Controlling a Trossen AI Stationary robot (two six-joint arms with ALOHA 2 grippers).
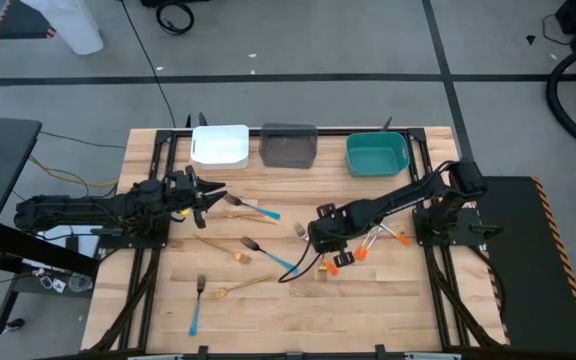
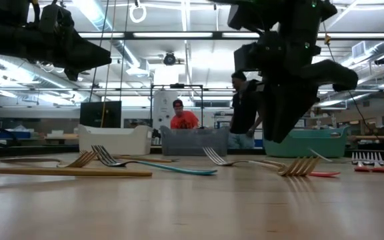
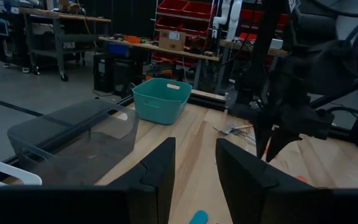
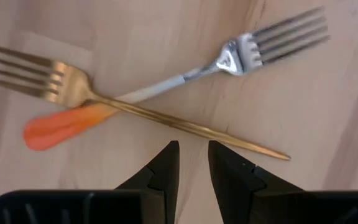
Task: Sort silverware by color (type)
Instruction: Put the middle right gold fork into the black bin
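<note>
Gold fork lies crossed over the orange fork right under my right gripper, fingers slightly parted and empty, so I'd straddle only the gold stem clear of the crossing; left gripper waits, parted, by the white bin.

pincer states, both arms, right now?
Left pincer: open, holding nothing, up near the white bin.
Right pincer: open, empty, above crossed gold fork and orange-handled fork.
</note>
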